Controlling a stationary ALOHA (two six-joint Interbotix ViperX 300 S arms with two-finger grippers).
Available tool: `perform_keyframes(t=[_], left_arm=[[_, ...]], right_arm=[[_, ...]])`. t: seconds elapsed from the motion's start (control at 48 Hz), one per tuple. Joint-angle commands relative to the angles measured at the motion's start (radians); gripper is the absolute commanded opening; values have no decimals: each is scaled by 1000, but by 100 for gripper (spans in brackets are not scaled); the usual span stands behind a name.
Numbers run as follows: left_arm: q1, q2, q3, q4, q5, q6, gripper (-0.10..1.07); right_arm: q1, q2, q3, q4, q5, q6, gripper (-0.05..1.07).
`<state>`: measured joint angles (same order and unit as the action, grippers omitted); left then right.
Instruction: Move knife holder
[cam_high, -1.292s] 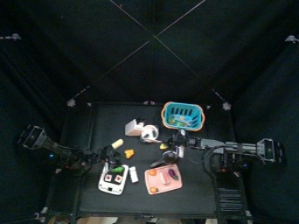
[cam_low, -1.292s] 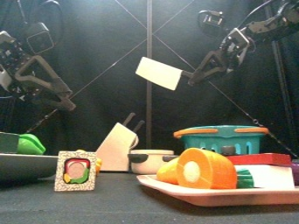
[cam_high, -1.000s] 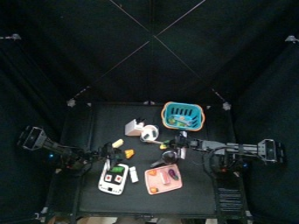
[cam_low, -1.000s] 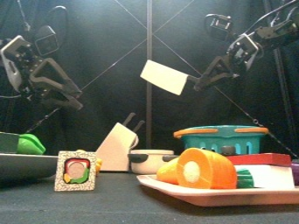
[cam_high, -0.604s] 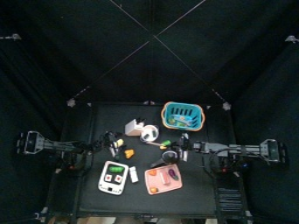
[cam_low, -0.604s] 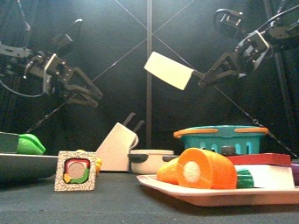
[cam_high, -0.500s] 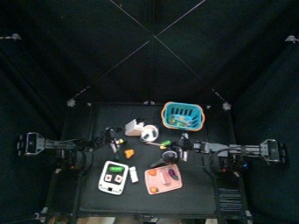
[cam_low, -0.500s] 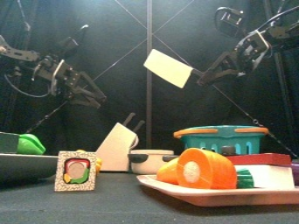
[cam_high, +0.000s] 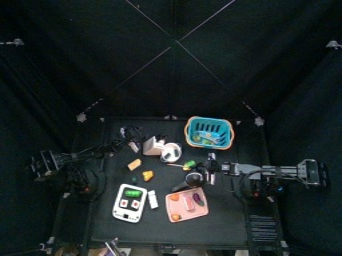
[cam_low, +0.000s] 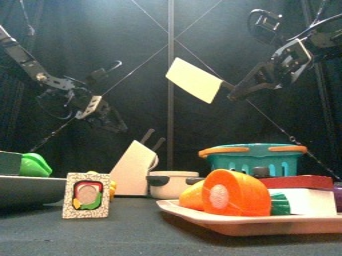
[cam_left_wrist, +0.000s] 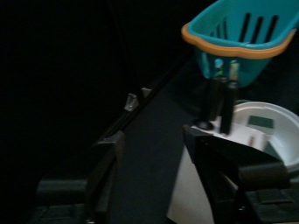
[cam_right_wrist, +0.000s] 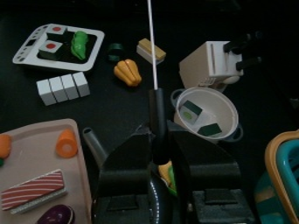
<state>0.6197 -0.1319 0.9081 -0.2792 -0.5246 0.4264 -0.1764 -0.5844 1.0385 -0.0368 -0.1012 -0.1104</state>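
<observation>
Now we find the knife holder (cam_high: 155, 145) sitting left of centre on the table in the top view, a pale stepped block with dark knife handles poking out of it, standing upright in the front view (cam_low: 134, 168) just left of the white ring-shaped dish (cam_low: 173, 183). Nothing grips it yet. The left gripper (cam_high: 120, 152) hangs near it on its left side, low in the front view's middle-left — its jaws are wide open. The right gripper (cam_right_wrist: 156, 171) has its jaws clamped on the black handle of a thin flat white blade (cam_low: 195, 80), held high in the upper middle of the front view, so that arm looks tied up.

What could go wrong? We'd say the block is tall and narrow-footed — a push from the side could tip it onto the dish or spill its handles. The yellow piece (cam_high: 134, 162) lies just below and left of it, and the teal basket (cam_high: 209, 130) sits to the upper right, so a wide approach may knock either. The raised blade could also slip down among the things below.
</observation>
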Motion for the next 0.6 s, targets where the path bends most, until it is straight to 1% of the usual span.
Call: perform_keyframes(t=[0.0, 0.104, 0.188, 0.292, 0.417, 0.479, 0.583], left_arm=[[8, 86, -84, 0, -9, 2, 61], [9, 163, -141, 2, -8, 2, 48], [6, 183, -158, 2, -5, 3, 44], [9, 173, -144, -2, -5, 2, 45], [8, 127, -100, 0, -3, 3, 46], [5, 101, -75, 17, -3, 3, 48], [5, 86, -55, 60, -2, 2, 50]], right_arm=[[-5, -6, -6, 3, -12, 0, 41], [-5, -6, -3, 5, -12, 0, 41], [-5, -6, -2, 6, -12, 0, 41], [-5, -6, 2, 6, -12, 0, 41], [-5, -6, 3, 8, -14, 0, 41], [-5, -6, 3, 6, -14, 0, 41], [-5, -6, 2, 3, -21, 0, 41]])
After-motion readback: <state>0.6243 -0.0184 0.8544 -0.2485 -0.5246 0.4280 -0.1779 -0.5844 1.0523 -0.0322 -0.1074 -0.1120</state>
